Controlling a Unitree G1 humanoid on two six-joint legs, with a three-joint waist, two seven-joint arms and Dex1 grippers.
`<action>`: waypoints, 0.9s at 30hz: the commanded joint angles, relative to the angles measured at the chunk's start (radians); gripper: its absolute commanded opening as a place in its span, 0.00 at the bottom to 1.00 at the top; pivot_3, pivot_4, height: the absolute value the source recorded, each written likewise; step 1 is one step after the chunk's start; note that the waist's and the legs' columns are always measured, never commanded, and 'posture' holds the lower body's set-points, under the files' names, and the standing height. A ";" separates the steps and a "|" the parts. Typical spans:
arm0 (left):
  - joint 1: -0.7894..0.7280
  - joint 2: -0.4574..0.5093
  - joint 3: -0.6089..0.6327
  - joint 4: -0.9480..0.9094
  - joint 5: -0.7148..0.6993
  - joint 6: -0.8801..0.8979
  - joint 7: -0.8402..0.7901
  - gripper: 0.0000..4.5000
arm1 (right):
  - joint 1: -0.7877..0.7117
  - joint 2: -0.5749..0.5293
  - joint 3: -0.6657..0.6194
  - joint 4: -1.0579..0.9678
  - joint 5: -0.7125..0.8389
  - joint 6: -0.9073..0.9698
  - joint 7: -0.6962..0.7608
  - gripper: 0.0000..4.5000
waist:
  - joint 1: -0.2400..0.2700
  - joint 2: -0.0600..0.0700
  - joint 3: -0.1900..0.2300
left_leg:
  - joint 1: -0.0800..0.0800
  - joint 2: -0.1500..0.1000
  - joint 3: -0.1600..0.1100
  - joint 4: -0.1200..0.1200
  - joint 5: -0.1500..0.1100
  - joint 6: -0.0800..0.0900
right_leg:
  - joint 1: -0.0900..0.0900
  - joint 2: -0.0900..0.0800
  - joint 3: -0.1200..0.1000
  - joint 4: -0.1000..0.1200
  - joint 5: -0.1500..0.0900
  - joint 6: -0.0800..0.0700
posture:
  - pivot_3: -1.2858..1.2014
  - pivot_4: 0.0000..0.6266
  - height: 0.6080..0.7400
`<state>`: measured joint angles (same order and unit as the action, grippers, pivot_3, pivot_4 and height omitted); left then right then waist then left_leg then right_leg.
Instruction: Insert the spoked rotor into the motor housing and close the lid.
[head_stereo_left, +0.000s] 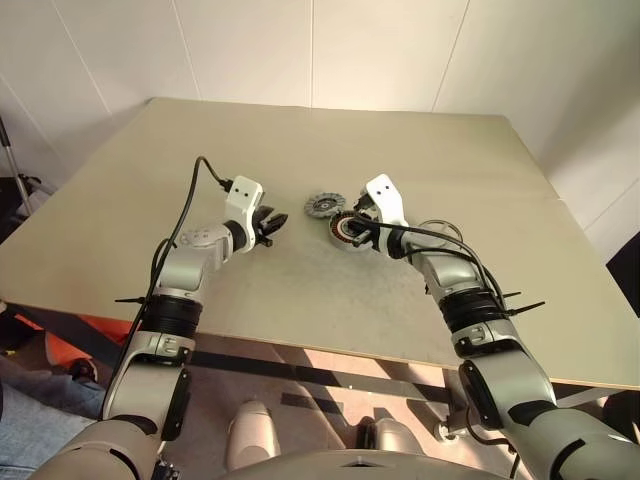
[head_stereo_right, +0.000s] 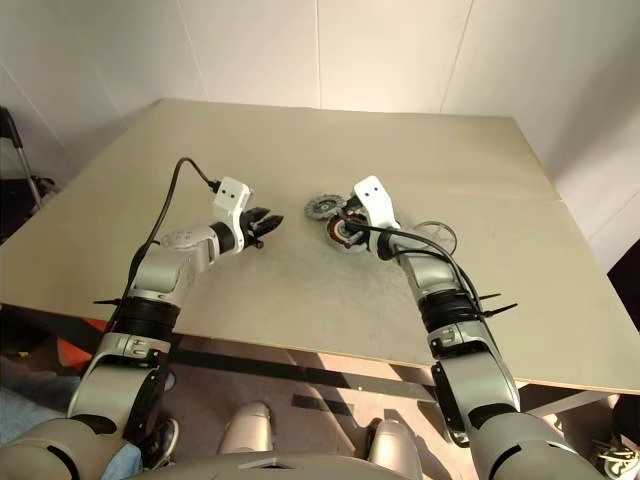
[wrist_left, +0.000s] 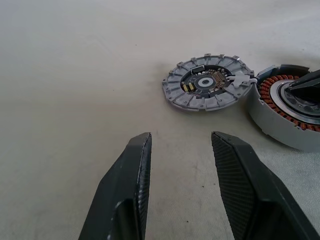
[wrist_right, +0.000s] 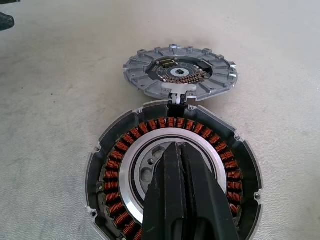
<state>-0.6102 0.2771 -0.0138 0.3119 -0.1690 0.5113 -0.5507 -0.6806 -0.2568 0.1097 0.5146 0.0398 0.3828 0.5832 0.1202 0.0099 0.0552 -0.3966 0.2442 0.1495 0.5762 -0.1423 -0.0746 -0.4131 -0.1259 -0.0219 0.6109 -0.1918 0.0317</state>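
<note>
The beige desk (head_stereo_left: 300, 140) has wide bare surface to the left, far side and right of the parts, which sit close together near its middle; its near edge runs below both arms and the far edge meets a white wall.

The motor housing (wrist_right: 172, 170), a shallow silver cup, rests on the desk with its orange-copper winding ring facing up. Inside that ring lie a bright metal band and a dark centre. The right claw (wrist_right: 182, 150) has its two black fingers pressed together, and their tips reach down into the centre of the housing; whether they grip anything there cannot be told.

The flat grey disc (wrist_left: 207, 82) with the notched rim lies flat on the desk just beyond the housing, on its far left side, joined to the housing's rim by a small white link. Its dark hub and small copper-coloured parts face up.

The left claw (wrist_left: 181, 142) hovers over bare desk to the left of both parts, its fingers apart and holding nothing, pointed toward the disc.
</note>
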 joint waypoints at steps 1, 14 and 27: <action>-0.014 0.007 -0.002 -0.009 0.004 -0.021 -0.001 0.45 | -0.015 -0.015 -0.019 -0.084 0.020 0.004 0.013 0.01 | 0.000 0.000 0.000 | 0.000 0.000 0.000 0.000 0.000 0.000 | 0.000 0.000 0.000 0.000 0.000 0.000 | 0.52 0.00 1.00; -0.018 -0.001 -0.006 0.008 0.007 -0.033 0.001 0.45 | -0.025 -0.262 0.171 -0.279 -0.078 -0.151 0.351 0.09 | 0.003 0.000 0.000 | 0.001 0.000 0.000 0.000 -0.002 0.003 | 0.002 0.000 0.000 -0.001 0.000 0.000 | 0.52 0.00 1.00; 0.008 0.006 0.001 -0.014 0.004 -0.031 0.011 0.45 | -0.180 -0.246 0.276 0.029 -0.240 -0.442 0.412 0.51 | -0.004 0.000 0.000 | 0.001 0.000 0.000 0.001 -0.003 0.006 | 0.002 0.000 0.000 -0.001 0.000 0.000 | 0.52 0.00 1.00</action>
<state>-0.5931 0.2736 -0.0274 0.3382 -0.1592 0.4967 -0.5407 -0.8225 -0.5047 0.3788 0.5278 -0.1923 -0.0208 0.9857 0.1165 0.0099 0.0552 -0.3958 0.2443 0.1494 0.5771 -0.1457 -0.0688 -0.4110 -0.1259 -0.0223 0.6093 -0.1919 0.0315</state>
